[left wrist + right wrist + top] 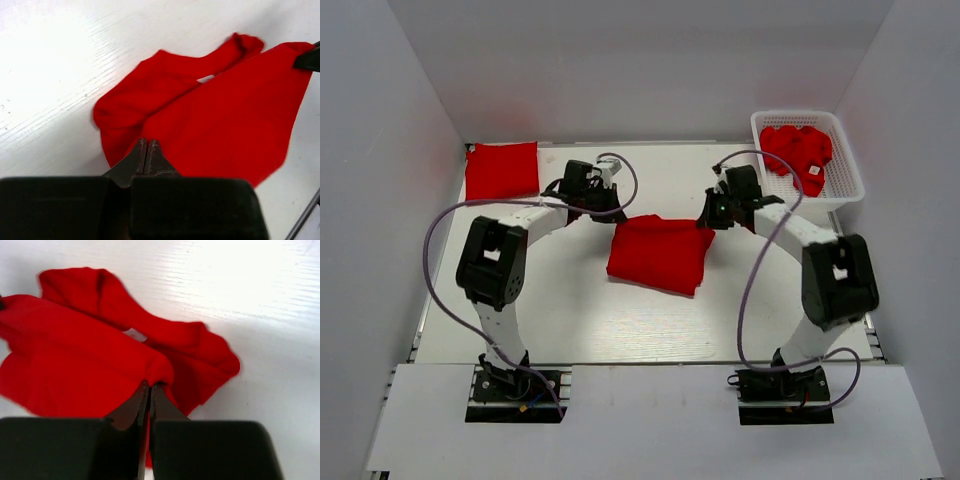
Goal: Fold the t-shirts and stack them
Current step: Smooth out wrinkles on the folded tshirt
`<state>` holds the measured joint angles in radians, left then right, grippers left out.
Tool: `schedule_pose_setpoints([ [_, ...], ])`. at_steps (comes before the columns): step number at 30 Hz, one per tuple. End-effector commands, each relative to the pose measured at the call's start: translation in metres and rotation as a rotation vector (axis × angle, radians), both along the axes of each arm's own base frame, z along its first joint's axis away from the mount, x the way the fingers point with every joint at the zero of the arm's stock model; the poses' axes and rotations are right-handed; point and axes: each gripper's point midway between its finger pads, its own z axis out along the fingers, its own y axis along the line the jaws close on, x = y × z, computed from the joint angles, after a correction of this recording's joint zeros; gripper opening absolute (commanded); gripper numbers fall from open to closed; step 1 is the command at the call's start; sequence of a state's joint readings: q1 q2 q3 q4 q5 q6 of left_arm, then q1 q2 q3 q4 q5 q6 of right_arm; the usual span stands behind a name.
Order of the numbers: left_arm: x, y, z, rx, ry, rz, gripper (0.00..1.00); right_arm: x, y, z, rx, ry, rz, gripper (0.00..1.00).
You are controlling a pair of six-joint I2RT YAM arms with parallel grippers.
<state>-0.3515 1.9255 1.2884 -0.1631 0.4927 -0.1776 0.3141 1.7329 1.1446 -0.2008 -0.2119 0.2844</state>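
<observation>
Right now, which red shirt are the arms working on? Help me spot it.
Start at the middle of the white table. The bright red cloth t-shirt there is half folded. Only it is pinched by the left gripper and right gripper; the folded red t-shirt at far left and the crumpled ones in the white mesh basket lie untouched.

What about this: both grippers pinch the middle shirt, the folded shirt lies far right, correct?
No: the top external view shows the folded shirt far left. The left gripper and right gripper do pinch the middle shirt.
</observation>
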Motion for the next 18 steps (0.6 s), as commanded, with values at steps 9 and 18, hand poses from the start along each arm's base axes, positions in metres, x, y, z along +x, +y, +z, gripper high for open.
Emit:
schedule_pose_setpoints([
  [9, -0.015, -0.011, 0.114, -0.137, -0.319, -0.087, 0.0, -0.033, -0.017, 0.065, 0.062, -0.179, -0.063, 0.0],
  [18, 0.028, -0.031, 0.104, -0.152, -0.338, -0.114, 0.0, -0.023, -0.034, 0.043, 0.016, -0.134, -0.152, 0.0],
])
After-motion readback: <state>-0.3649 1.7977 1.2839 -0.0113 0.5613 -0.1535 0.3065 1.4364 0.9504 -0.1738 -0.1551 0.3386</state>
